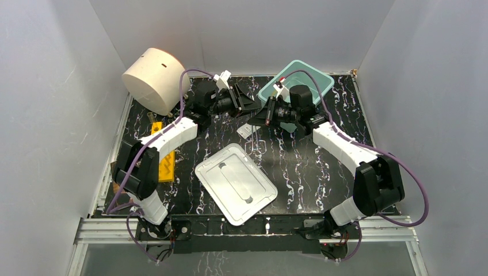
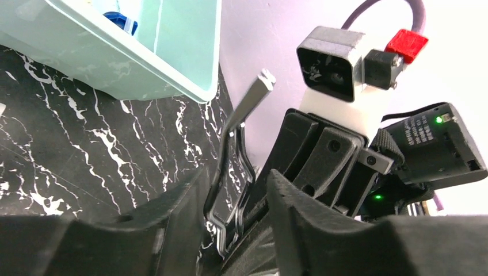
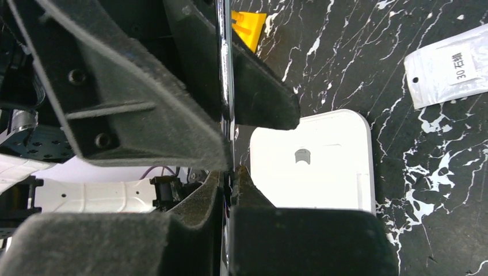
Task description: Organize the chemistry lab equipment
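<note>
Since L end effector (image 2: 236, 190) is opening & R end effector (image 3: 229, 172) pinches the tongs (image 2: 248, 106) tight, upper centre, long axis runs btwn them; R arm nearer bin (image 1: 317, 72)

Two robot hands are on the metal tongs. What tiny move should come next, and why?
Probably the left gripper should keep opening. Only the right gripper looks shut on the tongs, and the teal bin sits just behind the right arm, so that arm could carry them over.
</note>
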Robot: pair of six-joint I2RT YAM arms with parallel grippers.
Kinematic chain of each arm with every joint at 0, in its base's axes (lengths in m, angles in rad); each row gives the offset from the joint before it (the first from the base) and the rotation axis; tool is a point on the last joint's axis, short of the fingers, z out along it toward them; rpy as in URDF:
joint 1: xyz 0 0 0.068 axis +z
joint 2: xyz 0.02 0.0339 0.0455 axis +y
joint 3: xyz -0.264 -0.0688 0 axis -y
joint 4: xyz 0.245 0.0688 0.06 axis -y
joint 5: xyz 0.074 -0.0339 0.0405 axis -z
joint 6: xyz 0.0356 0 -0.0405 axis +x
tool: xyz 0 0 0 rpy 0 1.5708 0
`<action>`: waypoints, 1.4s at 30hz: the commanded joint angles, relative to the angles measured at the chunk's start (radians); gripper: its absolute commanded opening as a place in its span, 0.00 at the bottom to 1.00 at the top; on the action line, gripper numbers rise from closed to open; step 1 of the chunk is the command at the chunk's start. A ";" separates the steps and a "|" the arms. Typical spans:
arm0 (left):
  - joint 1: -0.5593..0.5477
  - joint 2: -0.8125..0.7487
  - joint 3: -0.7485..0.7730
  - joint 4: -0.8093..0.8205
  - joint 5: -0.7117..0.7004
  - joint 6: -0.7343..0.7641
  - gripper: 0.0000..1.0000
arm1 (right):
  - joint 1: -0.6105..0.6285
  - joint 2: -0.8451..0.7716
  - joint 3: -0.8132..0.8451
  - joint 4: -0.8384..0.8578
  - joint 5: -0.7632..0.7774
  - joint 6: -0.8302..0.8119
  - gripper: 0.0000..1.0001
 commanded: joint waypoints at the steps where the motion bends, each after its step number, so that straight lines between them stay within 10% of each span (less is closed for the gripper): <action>1: 0.013 -0.078 0.044 -0.035 0.025 0.035 0.46 | 0.001 -0.041 0.007 0.033 0.072 -0.007 0.00; 11: 0.076 -0.159 0.068 -0.224 -0.014 0.206 0.70 | -0.016 -0.086 0.130 -0.161 0.352 -0.150 0.00; 27: 0.099 -0.304 -0.065 -0.522 -0.217 0.417 0.75 | -0.124 0.215 0.629 -0.361 1.009 -0.347 0.00; 42: 0.102 -0.251 -0.047 -0.582 -0.262 0.463 0.76 | -0.261 0.605 0.880 -0.629 0.957 -0.188 0.00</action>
